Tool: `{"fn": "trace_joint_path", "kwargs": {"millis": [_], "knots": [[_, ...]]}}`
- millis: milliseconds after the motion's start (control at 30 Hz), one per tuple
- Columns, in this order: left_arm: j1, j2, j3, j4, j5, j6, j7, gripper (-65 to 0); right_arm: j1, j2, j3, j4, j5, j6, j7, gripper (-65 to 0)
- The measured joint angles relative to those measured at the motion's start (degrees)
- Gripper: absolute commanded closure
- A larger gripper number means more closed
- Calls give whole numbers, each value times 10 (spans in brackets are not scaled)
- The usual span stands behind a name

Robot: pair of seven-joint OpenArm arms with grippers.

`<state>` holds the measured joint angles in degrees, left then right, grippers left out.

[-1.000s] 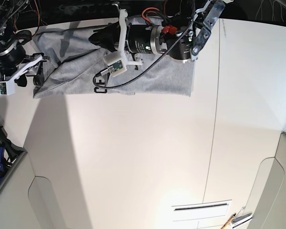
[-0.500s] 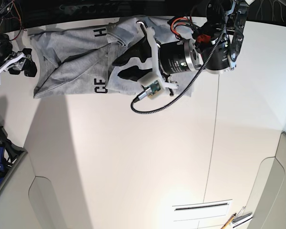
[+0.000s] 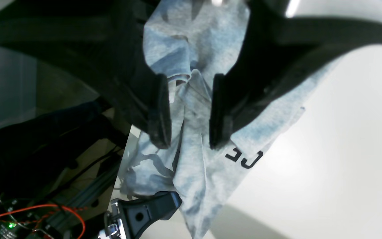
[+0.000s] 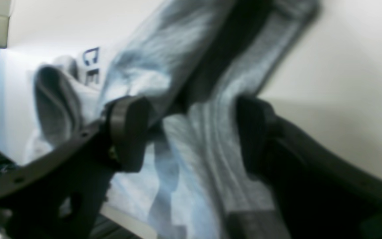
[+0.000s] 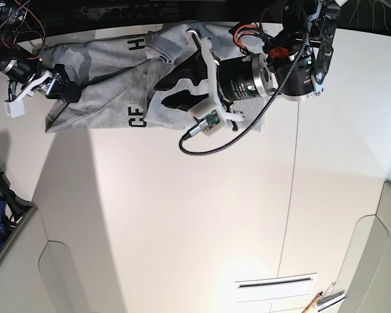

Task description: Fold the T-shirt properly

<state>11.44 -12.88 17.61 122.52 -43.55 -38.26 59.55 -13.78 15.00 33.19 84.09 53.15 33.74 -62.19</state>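
Both jaws spread over the T-shirt (image 5: pixel 104 78); closing now, the left gripper (image 3: pixel 186 132) would close on air, high above the cloth.

Bright overhead light floods the white table (image 5: pixel 202 215), with a hot glare patch near its bottom edge in the base view and a broad diagonal shadow across its left part. That view bows at the corners. The right wrist picture is soft and smeared; the left wrist one is sharper, its near parts dark.
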Motion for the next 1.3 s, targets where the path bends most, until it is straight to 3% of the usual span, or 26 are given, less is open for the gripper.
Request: {"fn": "trace_joint_path", "kwargs": {"millis": [300, 367, 500, 633, 800, 933, 1000, 1167, 1300], "knots": [[0, 0, -20, 0, 21, 1, 0, -230, 2, -3, -19, 0, 17, 0, -3, -401], [0, 1, -44, 0, 21, 5, 0, -230, 6, -3, -19, 0, 17, -1, -9, -314], [10, -9, -112, 0, 20, 14, -2, -230, 21, -6, -21, -5, 3, -7, -26, -10], [42, -29, -198, 0, 21, 18, -4, -199, 42, -6, -21, -5, -1, -6, -28, 0], [86, -31, -306, -56, 64, 56, -13, 0, 60, -6, -22, 10, 15, -7, -37, 0], [93, -31, -361, -184, 53, 73, -19, 0, 60, -6, -22, 66, 45, -6, -71, 0], [93, -31, -371, -239, 7, 70, -28, 0, 60, -13, -21, 104, 54, -5, -79, 0], [87, -26, -371, -304, -63, 55, -28, 0, 52, -59, -39, 198, 59, -5, -92, 0], [87, -19, -371, -307, -70, 54, -23, 0, 28, -106, -111, 262, 63, -5, -92, 0]]}}
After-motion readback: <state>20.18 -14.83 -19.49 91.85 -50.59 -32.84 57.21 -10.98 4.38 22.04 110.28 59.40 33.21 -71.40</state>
